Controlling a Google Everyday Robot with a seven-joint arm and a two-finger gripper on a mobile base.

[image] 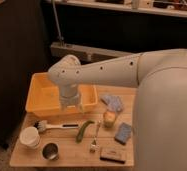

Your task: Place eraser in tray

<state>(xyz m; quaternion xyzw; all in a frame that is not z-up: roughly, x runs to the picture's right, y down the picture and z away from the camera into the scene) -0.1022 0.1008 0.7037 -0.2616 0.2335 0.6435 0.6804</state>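
We're looking down on a crowded wooden worktop [77, 154], and there's plenty to pick through. On the left sit a white bowl [29, 136] and a small metal cup [50, 151], the cup nearer the front edge. Just behind them lies a brush [54, 126], its white head to the left and its black handle pointing right. A curved green vegetable [84, 130] lies mid-table with a metal utensil [95, 138] beside it. Further right we have a crumpled blue cloth [113, 102], a small yellowish object [109, 118] we can't identify, and a blue sponge [123, 133].

The robot's white arm [112, 67] sweeps in from the right and fills much of the view. The pincer [71, 104] hangs at the front wall of the tray [39, 97], the big yellow-orange bin at the back left. We cannot tell whether it is wide or narrow, and we see nothing in it.

Now the eraser [113, 155]: a small, flat, dark rectangular block with a lighter top face. It lies near the front right edge of the worktop, just in front of the sponge, well apart from the tray. The utensil, the vegetable and the brush lie between the two.
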